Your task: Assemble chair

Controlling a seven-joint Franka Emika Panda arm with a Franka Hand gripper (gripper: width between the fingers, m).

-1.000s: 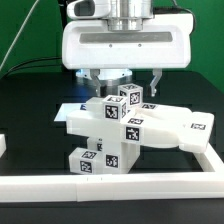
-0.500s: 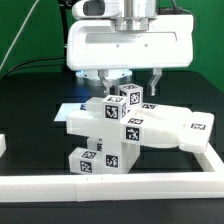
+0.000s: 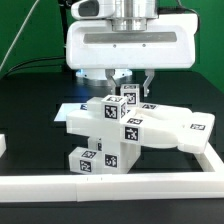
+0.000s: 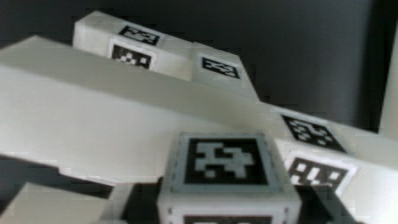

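Note:
The chair (image 3: 108, 128) stands partly joined in the middle of the table, a stack of white tagged blocks with a flat slab (image 3: 185, 128) reaching toward the exterior view's right. A small tagged block (image 3: 130, 97) sits on top of the stack. My gripper (image 3: 129, 86) hangs right over it, closed on the block, with one dark finger (image 3: 150, 82) on each side. In the wrist view the same block (image 4: 226, 160) fills the centre between the fingers (image 4: 317, 185) of the gripper (image 4: 226, 200), with the chair's white slabs (image 4: 107, 90) beyond.
A long plain white border rail (image 3: 120, 183) runs along the front and turns up at the exterior view's right (image 3: 212, 158). A white piece (image 3: 3, 146) lies at the left edge. A flat white tagged board (image 3: 72, 109) lies behind the chair. A green wall stands behind.
The gripper has shifted slightly to the exterior view's right. Its fingers now stand closer together around the top block. The top block has turned between them, and the other chair parts have hardly moved.

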